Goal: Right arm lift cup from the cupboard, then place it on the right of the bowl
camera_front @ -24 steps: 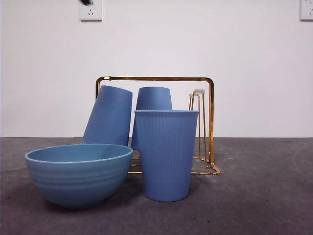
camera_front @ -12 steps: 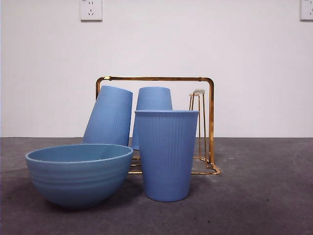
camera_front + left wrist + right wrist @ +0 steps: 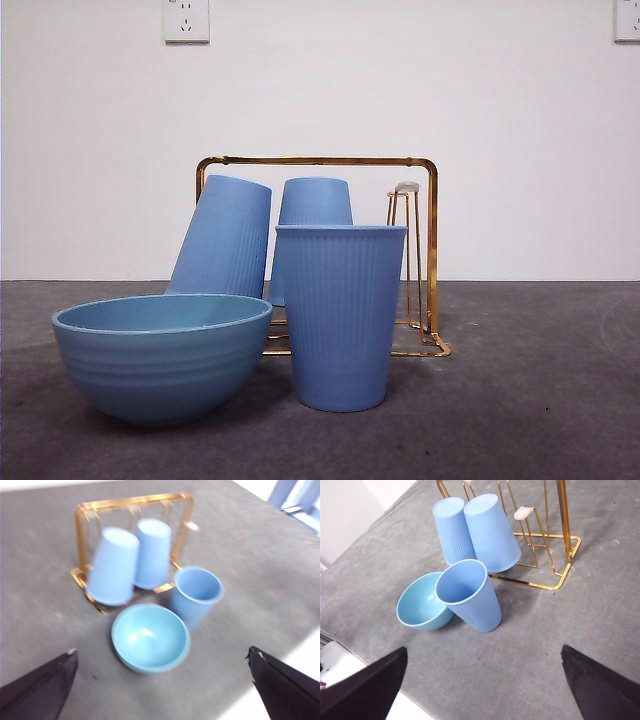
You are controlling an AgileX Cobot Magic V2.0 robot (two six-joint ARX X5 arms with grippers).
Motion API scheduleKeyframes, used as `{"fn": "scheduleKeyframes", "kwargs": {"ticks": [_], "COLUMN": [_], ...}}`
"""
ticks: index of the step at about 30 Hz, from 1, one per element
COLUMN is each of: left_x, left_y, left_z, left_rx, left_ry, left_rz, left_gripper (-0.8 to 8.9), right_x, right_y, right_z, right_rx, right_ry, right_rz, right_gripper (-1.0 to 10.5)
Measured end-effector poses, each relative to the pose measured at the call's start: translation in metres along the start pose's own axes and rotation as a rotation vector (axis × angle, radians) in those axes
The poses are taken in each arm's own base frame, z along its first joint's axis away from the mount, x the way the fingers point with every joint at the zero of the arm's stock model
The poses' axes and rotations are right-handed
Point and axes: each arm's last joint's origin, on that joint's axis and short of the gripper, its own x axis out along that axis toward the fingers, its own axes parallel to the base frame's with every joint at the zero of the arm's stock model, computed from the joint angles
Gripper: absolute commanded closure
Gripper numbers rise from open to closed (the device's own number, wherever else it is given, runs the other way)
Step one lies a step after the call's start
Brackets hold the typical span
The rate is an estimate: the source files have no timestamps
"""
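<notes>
The dark arm tip at the front view's top edge has gone.

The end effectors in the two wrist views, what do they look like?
Little of either shows. The left end effector appears as two flat black jaws tapering to points, with a small pale chip at each tip. The right end effector shows two similar flat, matte black wedges. No cables, markings or arm links are visible, and the front view shows no arm.
</notes>
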Motion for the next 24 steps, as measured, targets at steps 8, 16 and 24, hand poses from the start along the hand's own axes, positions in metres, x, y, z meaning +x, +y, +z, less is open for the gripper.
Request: {"fn": "scheduleKeyframes", "kwargs": {"ticks": [8, 16, 24], "left_x": [-0.0007, -0.0007, -0.0007], "left_y": [0.0002, -0.0003, -0.0003], "left_z": [-0.0032, -0.0016, -0.0013], "left_rx": [0.005, 0.005, 0.005], "left_ry": [0.031, 0.014, 0.011], "left_rz": [-0.017, -0.022, -0.023], "left_gripper": [5.78, 8.08, 8.08], "right_x": [0.0, -0.0001, -0.0001], "right_y": [0.0003, 0.0012, 0.0012], "right_z": [0.0013, 0.0038, 0.004], "right_rx": [-0.003, -0.008, -0.008], "right_ry": [-0.015, -0.042, -0.043], "right_rz": [-0.001, 0.005, 0.005], "right_gripper": [5.7, 9.2, 9.2]}}
